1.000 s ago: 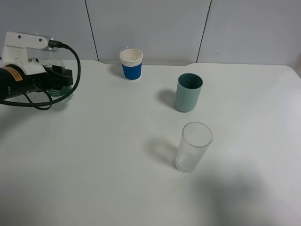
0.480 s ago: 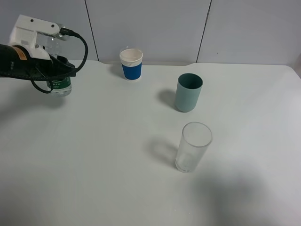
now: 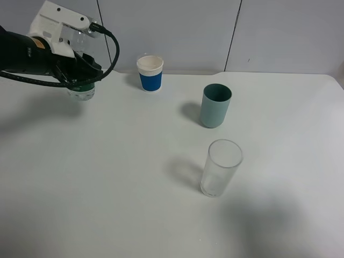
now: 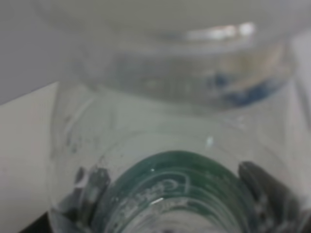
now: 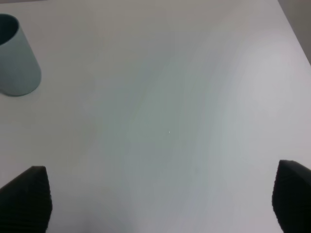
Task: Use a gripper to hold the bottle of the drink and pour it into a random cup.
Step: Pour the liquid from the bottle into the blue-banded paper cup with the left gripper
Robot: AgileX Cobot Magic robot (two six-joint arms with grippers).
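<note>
Bottle of the drink (image 3: 80, 92) is the spill risk. Nearest, the glass tumbler (image 3: 221, 167), then the teal cup (image 3: 215, 106), stand right of the cup (image 3: 150, 73) and well clear, with bare counter (image 3: 107, 188) before it. Farther back, left of the cup, the left pincer (image 3: 79, 75) is clamped on the bottle, held off the counter. Tipping early would wet the counter; a low swing could topple the light cup. Just behind the cup lie the wall (image 3: 177, 32) and the counter's back edge.

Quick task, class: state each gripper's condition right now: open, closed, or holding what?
Left gripper: closed on the bottle.
Right gripper: open, holding nothing.
</note>
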